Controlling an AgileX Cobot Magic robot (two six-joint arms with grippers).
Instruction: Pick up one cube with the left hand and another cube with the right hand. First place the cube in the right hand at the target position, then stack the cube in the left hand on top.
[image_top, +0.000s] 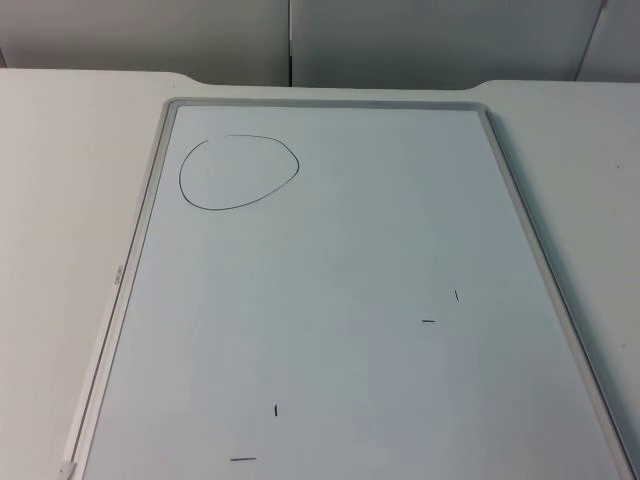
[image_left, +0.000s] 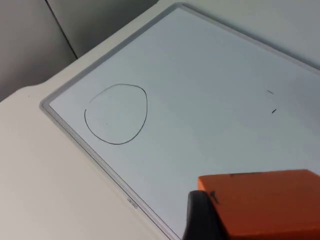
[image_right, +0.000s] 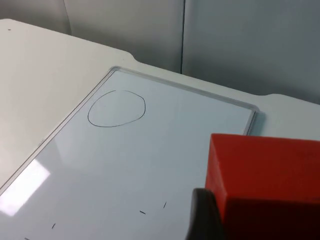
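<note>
Above the whiteboard (image_top: 340, 300) on the tabletop (image_top: 60, 150) | left tool (image_left: 235, 220) gripping orange cube (image_left: 265, 202) | right tool (image_right: 235, 215) gripping red cube (image_right: 265, 175) | drawn circle (image_top: 238, 172) vacant | risk: off-centre base, unstable stack

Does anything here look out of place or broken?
Nothing stands out. The whiteboard lies flat with a hand-drawn circle and a few pen marks. Each gripper holds an intact block: an orange block in the left, a red block in the right.
</note>
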